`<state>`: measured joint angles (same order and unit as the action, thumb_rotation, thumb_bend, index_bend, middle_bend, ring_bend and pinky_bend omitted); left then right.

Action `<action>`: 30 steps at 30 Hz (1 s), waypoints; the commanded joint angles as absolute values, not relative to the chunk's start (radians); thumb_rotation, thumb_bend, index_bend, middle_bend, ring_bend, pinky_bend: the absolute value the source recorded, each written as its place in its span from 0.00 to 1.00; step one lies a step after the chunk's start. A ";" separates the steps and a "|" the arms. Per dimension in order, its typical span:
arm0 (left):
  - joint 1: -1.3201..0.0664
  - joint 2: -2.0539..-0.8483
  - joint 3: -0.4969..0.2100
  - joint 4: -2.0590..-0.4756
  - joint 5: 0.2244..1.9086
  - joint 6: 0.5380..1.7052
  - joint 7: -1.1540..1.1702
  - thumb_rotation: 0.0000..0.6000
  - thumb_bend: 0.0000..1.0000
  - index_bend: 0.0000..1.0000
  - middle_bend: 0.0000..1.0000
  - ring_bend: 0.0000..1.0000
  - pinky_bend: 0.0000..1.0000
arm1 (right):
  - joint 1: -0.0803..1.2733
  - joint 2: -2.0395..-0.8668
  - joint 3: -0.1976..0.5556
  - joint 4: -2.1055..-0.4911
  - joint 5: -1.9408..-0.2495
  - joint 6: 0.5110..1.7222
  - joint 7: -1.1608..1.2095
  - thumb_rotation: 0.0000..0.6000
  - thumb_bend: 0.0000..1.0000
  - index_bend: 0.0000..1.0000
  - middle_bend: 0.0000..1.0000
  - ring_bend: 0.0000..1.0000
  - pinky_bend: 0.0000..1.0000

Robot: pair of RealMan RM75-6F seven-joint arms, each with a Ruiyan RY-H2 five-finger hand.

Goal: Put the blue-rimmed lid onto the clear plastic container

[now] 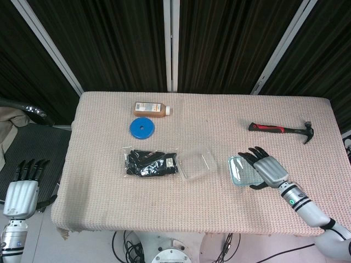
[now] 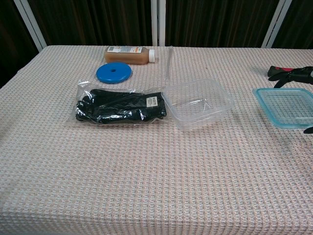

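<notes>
Gripping the lid (image 1: pixel 243 170) by its right edge, the right hand (image 1: pixel 267 170) has fingers over the top and thumb at the near edge; whether the lid is clear of the bench (image 1: pixel 219 126) cannot be told. The container (image 1: pixel 197 162) sits open to the lid's left, near it, long axis running left-right. The left hand (image 1: pixel 22 189) hangs beside the bench, fingers straight, holding nothing, well apart.

table (image 1: pixel 219 115) | container (image 1: pixel 198 163) | gloves bag (image 1: pixel 151 163) | bottle (image 1: pixel 150 109) | hammer (image 1: pixel 281 130) | disc, maybe a cap (image 1: pixel 142 129)
</notes>
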<state>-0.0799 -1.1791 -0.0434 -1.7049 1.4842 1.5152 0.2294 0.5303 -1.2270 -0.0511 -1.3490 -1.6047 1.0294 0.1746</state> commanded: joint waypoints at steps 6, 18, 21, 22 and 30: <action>-0.081 -1.183 -0.042 -1.710 1.493 1.518 0.236 1.00 0.03 0.14 0.12 0.05 0.00 | 0.641 -1.077 0.037 -1.607 -1.575 0.935 0.039 1.00 0.15 0.00 0.27 0.00 0.00; -0.067 -1.192 -0.037 -1.680 1.485 1.524 0.200 1.00 0.03 0.14 0.12 0.05 0.00 | 0.851 -1.200 0.135 -1.657 -1.364 0.667 -0.180 1.00 0.15 0.00 0.27 0.00 0.00; -0.064 -1.194 -0.036 -1.670 1.480 1.522 0.189 1.00 0.03 0.14 0.12 0.05 0.00 | 0.877 -1.236 0.138 -1.637 -1.305 0.642 -0.227 1.00 0.15 0.00 0.27 0.00 0.00; -0.064 -1.196 -0.036 -1.668 1.480 1.522 0.186 1.00 0.03 0.14 0.12 0.05 0.00 | 0.883 -1.245 0.138 -1.633 -1.285 0.635 -0.237 1.00 0.15 0.00 0.27 0.00 0.00; -0.067 -1.205 -0.037 -1.646 1.483 1.516 0.167 1.00 0.03 0.14 0.12 0.05 0.00 | 0.921 -1.304 0.125 -1.610 -1.163 0.637 -0.336 1.00 0.15 0.00 0.26 0.00 0.00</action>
<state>-0.0664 -1.2049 -0.0366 -1.6471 1.4828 1.5167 0.1675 0.9126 -1.2933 0.1283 -1.6148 -1.1769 0.6356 -0.3231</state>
